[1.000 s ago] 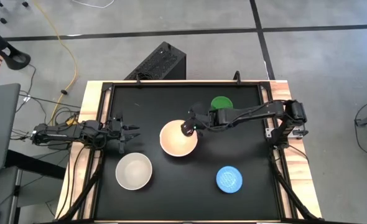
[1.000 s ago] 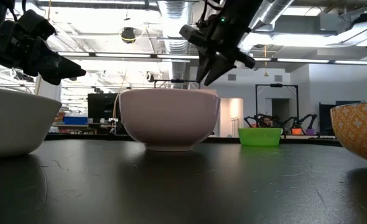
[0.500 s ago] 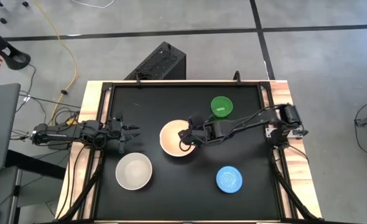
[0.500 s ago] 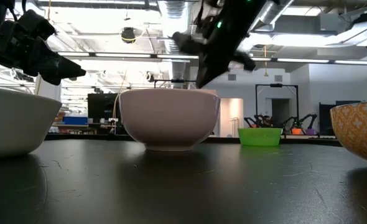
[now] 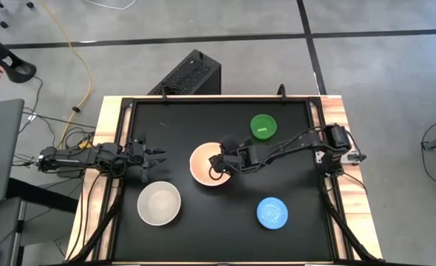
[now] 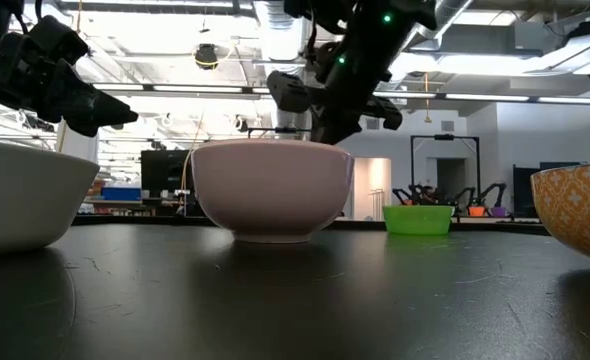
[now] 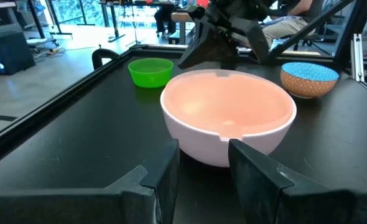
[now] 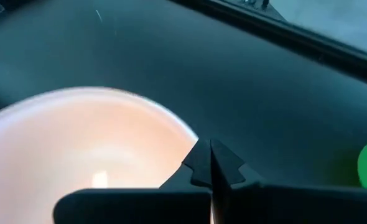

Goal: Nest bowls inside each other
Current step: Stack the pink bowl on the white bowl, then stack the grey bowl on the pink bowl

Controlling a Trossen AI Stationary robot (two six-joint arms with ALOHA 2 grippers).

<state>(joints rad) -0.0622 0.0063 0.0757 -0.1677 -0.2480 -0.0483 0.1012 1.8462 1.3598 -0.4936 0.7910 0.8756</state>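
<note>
The pink bowl [image 5: 205, 165] stands upright at mid-table. My right gripper [image 5: 225, 165] reaches in from the table's right and is shut at the bowl's right rim. The whitish bowl [image 5: 159, 204] rests on its base near the front left. The blue bowl [image 5: 273, 213], patterned outside, is at the front right, and the small green bowl [image 5: 263, 126] is farther back. My left gripper [image 5: 157, 157] waits open at the table's left, pointing level at the pink bowl [image 7: 227, 115]. My right gripper holds nothing, its closed fingertips just over the pink bowl's rim [image 8: 191, 140] on its right side. The fingers [image 8: 230, 169] slant down from the table's right. The bowl stands upright with its base on the table [image 6: 273, 236].
The black tabletop has a raised dark frame [image 5: 315, 111] around it. Open black surface lies between the bowls and along the far edge. In the low view the room shows beyond the table, with other robot arms [image 6: 445, 195] in the distance.
My right gripper has come down and toward the table's near-left, away from the green bowl and onto the pink bowl's right rim. It has tipped further downward and shut there. The pink bowl has stayed in place.
</note>
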